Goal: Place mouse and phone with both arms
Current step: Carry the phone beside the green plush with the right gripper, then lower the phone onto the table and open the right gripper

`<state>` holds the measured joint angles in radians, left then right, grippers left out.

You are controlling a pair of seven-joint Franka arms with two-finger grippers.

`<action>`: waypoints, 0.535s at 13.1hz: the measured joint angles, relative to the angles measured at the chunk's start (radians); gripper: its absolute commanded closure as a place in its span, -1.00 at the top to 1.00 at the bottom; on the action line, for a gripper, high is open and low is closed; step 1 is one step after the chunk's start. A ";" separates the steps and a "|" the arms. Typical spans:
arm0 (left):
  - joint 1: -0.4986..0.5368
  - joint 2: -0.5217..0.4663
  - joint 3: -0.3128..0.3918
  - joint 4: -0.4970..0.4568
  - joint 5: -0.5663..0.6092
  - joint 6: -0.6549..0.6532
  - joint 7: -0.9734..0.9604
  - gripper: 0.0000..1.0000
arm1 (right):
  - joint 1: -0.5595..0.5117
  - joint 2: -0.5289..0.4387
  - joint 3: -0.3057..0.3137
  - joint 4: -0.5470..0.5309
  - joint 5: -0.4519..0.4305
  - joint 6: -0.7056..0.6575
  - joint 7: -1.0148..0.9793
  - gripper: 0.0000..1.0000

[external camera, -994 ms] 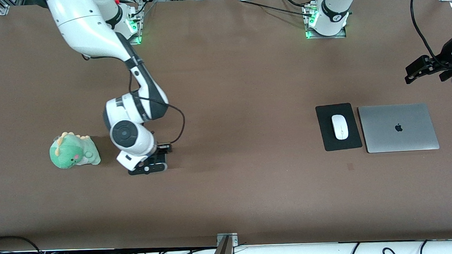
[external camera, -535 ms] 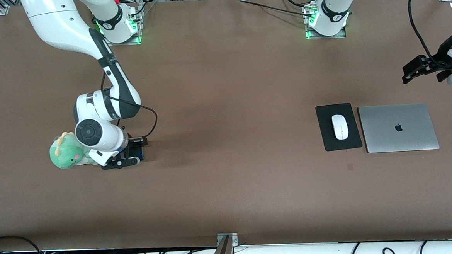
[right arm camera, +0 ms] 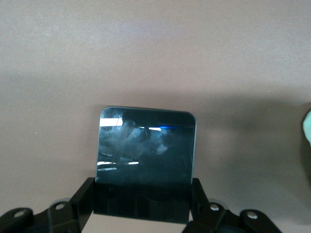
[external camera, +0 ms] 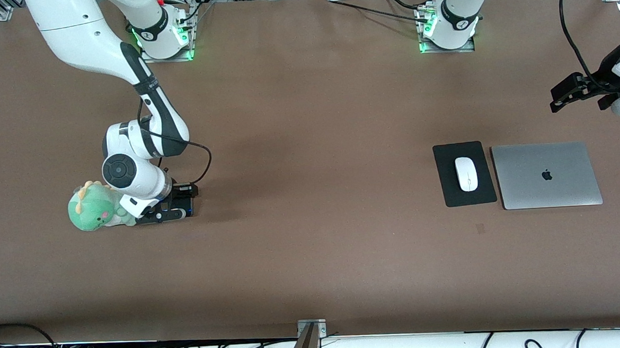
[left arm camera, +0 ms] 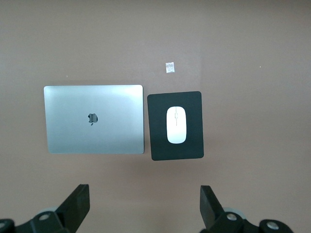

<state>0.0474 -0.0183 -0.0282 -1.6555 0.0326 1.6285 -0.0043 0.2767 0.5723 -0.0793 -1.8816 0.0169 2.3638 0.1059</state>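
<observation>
Down at the right arm's end of the table, the right gripper (external camera: 169, 209) has shifted a short way over the last second and now sits low beside the green dinosaur plush (external camera: 98, 207), having slowed almost to a stop in the last half second. Its fingers are closed on the edges of the phone (right arm camera: 146, 145), which the right wrist view shows as a glossy black slab sticking out from between them over bare brown table (external camera: 314, 258). That looks like the put-down spot, so a release seems close.

About level with it, toward the left arm's end, the mouse (external camera: 466, 174) lies untouched on the black mouse pad (external camera: 448, 188), just beside the closed silver laptop (external camera: 546, 175). That half of the job looks done.

Farther from the camera, the left gripper (external camera: 568, 92) hangs high past the laptop, fingers spread wide and empty, drifting only slightly; this arm waits.
</observation>
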 measured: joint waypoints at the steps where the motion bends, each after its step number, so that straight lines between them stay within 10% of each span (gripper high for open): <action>1: 0.000 0.000 0.000 0.000 0.000 0.000 0.000 1.00 | -0.004 0.001 0.000 -0.001 0.000 0.002 0.000 0.99; 7: 0.000 0.000 -0.002 0.000 0.000 -0.009 0.000 1.00 | -0.010 -0.027 0.002 0.009 0.001 -0.005 0.000 1.00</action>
<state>0.0472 -0.0183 -0.0298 -1.6554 0.0326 1.6199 -0.0042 0.2667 0.5453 -0.0769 -1.8727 0.0175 2.3583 0.1061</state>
